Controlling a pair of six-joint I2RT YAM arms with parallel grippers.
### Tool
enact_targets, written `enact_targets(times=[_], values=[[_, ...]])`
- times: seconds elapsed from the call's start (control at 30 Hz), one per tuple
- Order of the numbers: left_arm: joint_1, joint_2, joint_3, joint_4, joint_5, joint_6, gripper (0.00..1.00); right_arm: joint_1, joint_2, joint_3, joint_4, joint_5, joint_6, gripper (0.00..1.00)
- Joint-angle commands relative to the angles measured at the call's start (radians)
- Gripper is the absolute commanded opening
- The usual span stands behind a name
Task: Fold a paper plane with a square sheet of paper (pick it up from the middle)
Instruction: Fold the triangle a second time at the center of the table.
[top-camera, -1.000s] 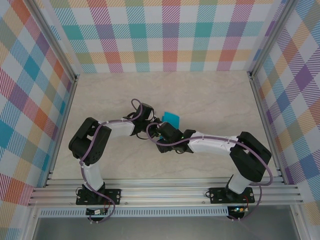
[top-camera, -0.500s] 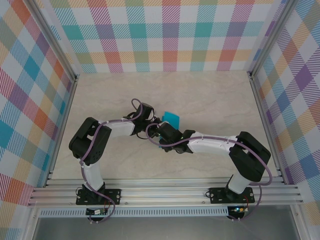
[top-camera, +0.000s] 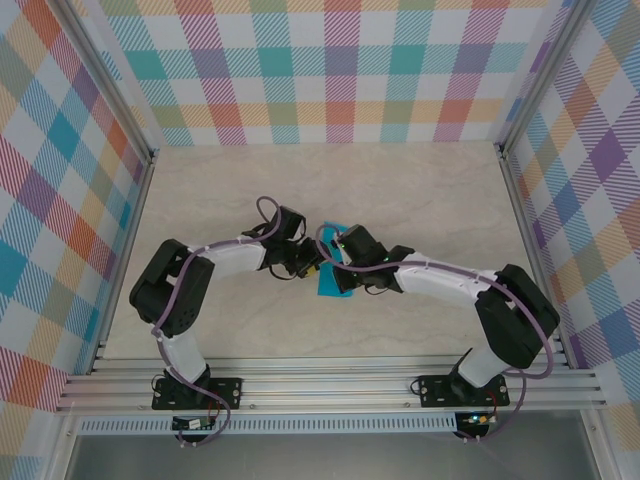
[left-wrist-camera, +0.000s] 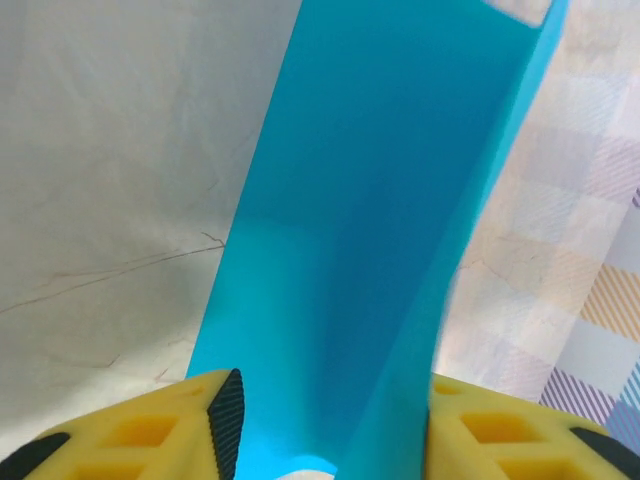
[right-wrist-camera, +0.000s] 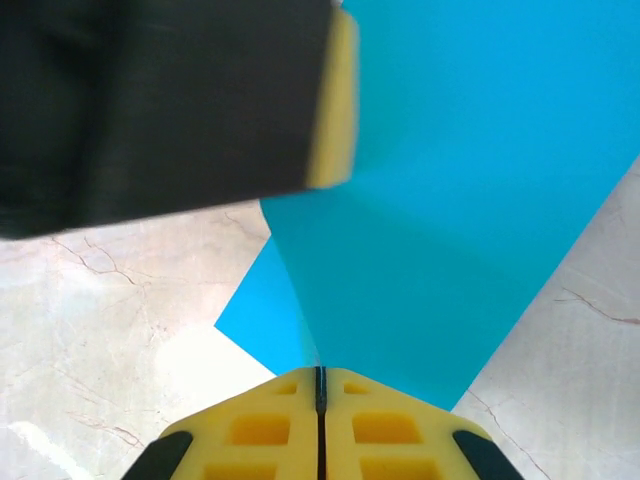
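our right gripper (right-wrist-camera: 320, 380), closed tight, hovers just above the thin teal-blue square sheet of paper (right-wrist-camera: 470, 190) over the pale marbled table (right-wrist-camera: 120, 300); beyond, the left gripper (left-wrist-camera: 328, 435) straddles it, jaws apart, seemingly not touching. we should take care so creases stay aligned

You see a pale marbled tabletop (top-camera: 420, 200) with thin dark veins. Pastel plaid walls (top-camera: 330, 70) close its far, left and right edges, and aluminium rails (top-camera: 330, 385) run along its near edge.
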Motion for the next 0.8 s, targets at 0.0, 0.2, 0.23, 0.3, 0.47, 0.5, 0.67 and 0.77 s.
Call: enact_targets(times=[0.0, 0.2, 0.23, 0.3, 0.47, 0.5, 0.67, 0.77], values=[[0.012, -0.090, -0.012, -0.089, -0.094, 0.034, 0.47, -0.068, -0.020, -0.024, 0.040, -0.214, -0.001, 0.07], [-0.020, -0.130, -0.045, -0.096, -0.101, 0.050, 0.44, -0.175, -0.020, -0.030, 0.063, -0.412, -0.013, 0.08], [-0.030, -0.130, -0.051, -0.090, -0.099, 0.049, 0.43, -0.186, -0.015, -0.028, 0.060, -0.429, -0.013, 0.08], [-0.046, -0.120, -0.051, -0.096, -0.095, 0.058, 0.39, -0.199, -0.008, -0.023, 0.050, -0.433, -0.018, 0.09], [-0.092, -0.073, -0.033, -0.099, -0.074, 0.083, 0.25, -0.218, 0.007, -0.019, 0.016, -0.405, -0.026, 0.09], [-0.100, -0.063, -0.026, -0.104, -0.077, 0.087, 0.24, -0.218, 0.008, -0.017, 0.010, -0.397, -0.028, 0.09], [-0.139, -0.013, -0.020, -0.117, -0.088, 0.082, 0.15, -0.218, 0.019, -0.008, -0.016, -0.377, -0.036, 0.10], [-0.145, 0.000, -0.030, -0.116, -0.093, 0.077, 0.14, -0.220, 0.024, -0.006, -0.018, -0.374, -0.034, 0.10]])
